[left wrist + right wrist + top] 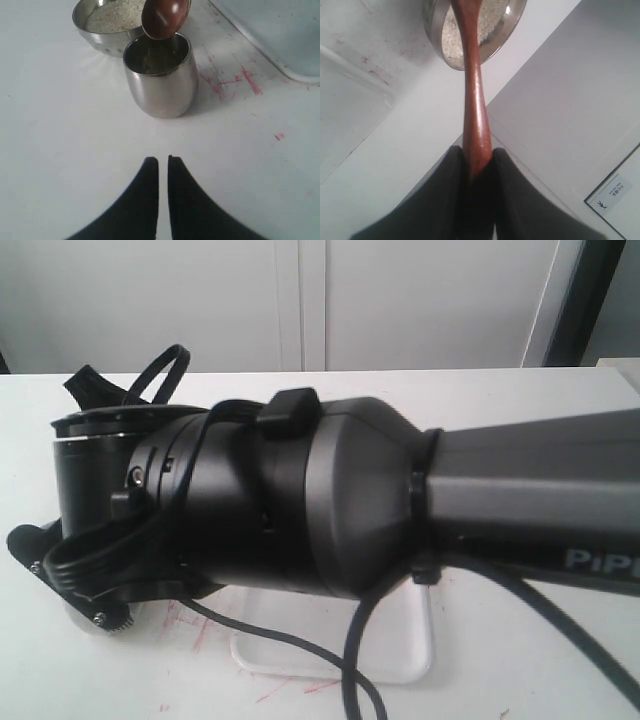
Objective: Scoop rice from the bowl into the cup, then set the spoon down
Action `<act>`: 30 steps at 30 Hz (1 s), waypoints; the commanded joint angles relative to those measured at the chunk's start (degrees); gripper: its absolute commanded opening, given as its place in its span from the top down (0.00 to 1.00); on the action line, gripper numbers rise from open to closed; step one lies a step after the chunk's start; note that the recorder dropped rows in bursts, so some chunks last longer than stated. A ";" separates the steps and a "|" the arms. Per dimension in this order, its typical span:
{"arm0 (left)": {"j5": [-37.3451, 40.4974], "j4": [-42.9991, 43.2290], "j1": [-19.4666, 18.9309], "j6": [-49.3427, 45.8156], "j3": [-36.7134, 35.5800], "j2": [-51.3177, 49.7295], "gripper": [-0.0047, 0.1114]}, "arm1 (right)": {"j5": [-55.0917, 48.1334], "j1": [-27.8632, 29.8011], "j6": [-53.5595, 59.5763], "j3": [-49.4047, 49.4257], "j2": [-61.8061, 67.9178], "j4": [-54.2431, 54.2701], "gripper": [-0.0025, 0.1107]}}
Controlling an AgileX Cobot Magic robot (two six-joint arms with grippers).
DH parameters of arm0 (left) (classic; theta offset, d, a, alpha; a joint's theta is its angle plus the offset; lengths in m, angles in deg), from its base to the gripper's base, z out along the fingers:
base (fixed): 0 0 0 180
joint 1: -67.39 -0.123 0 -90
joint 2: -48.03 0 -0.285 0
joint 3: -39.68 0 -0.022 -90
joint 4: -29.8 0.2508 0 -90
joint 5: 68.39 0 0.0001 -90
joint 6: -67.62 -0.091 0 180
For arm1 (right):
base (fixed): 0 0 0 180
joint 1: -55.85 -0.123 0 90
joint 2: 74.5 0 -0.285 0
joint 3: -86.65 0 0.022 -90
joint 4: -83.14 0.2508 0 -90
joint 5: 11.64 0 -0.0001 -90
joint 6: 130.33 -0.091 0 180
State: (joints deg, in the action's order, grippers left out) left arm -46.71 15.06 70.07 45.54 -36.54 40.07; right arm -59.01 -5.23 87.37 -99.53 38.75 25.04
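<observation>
In the left wrist view the steel cup (pixel 160 80) stands upright on the white table, with the steel bowl (pixel 95 37) right behind it. Pale rice (pixel 112 17) fills the bowl. The spoon's (pixel 165 17) glossy brown oval end hangs over the cup's far rim, its rounded back facing the camera. I cannot tell what lies inside the cup. My right gripper (pixel 479 152) is shut on the spoon handle (pixel 474 100), which runs toward the bowl (pixel 517 20) and rice (pixel 492 22). My left gripper (pixel 163 160) is slightly open and holds nothing, a short way in front of the cup.
The right arm's black body (pixel 330 500) blocks most of the exterior view and hides the cup, bowl and spoon there. A clear flat tray (pixel 400 645) (pixel 280 35) lies beside the cup. Red marks (pixel 235 80) stain the table between cup and tray.
</observation>
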 commanded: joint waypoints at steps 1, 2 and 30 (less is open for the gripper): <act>0.19 -0.62 0.31 -0.20 -0.29 0.17 0.84 | -0.55 0.18 -0.66 0.19 -0.05 -0.56 0.98; 0.19 -0.62 0.31 -0.20 -0.29 0.17 0.84 | -0.12 0.18 -1.95 0.19 -0.05 -0.56 0.98; 0.19 -0.62 0.31 -0.20 -0.29 0.17 0.84 | -13.86 0.61 -79.90 0.08 -18.98 2.79 0.98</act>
State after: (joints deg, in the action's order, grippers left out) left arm -46.71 15.06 70.07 45.54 -36.54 40.07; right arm -70.34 -5.04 12.08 -99.53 22.55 26.88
